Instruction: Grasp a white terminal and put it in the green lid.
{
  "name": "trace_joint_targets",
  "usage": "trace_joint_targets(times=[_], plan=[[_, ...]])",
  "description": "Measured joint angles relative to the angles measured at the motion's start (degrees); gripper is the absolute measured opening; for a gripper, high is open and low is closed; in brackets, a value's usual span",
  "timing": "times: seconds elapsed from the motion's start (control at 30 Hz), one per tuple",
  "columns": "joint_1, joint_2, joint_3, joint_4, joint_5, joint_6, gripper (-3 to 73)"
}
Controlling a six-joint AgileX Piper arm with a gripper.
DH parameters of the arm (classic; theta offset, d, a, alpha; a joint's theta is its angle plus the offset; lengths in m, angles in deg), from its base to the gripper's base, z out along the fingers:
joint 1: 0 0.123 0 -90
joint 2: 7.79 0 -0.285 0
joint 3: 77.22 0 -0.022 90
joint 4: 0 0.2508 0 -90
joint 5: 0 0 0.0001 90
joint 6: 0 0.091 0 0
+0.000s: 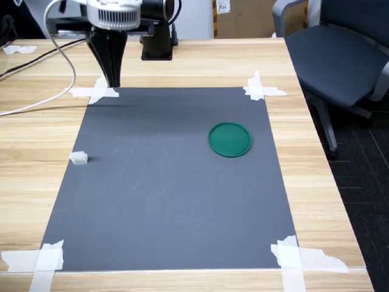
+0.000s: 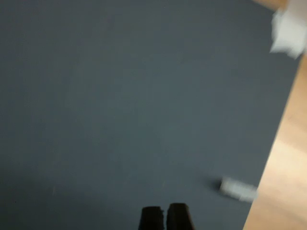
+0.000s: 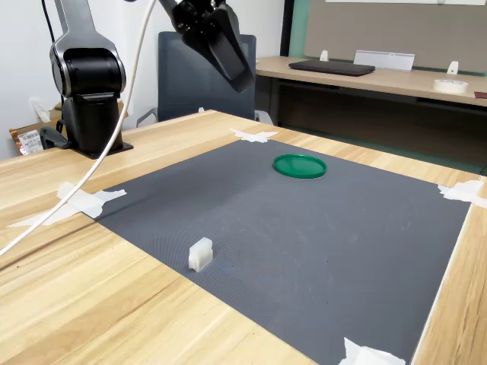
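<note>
At the mat's edge the white terminal [image 1: 79, 158] lies ungrasped, well apart from the empty green lid [image 1: 230, 139], my gripper [image 1: 113, 82] closed on nothing, so everything's left

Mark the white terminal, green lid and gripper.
white terminal [image 3: 200, 255], second exterior view, its front face.
green lid [image 1: 230, 139], first exterior view, centre of the disc.
gripper [image 1: 113, 82], first exterior view, its closed fingertips.
</note>
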Motion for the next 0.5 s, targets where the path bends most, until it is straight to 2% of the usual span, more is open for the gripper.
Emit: trace_joint_targets(times=[0.1, 0.2, 0.27, 0.5], plan=[[0.0, 3.9, -5.8, -7.0, 7.0, 5.6, -2.8], [-0.2, 7.0, -10.4, -12.6, 12.7, 7.2, -2.8], [-1.0, 8.6, -12.6, -13.9, 15.6, 6.0, -2.8], [-5.2, 13.1, -15.9, -14.0, 23.0, -5.3, -2.7]])
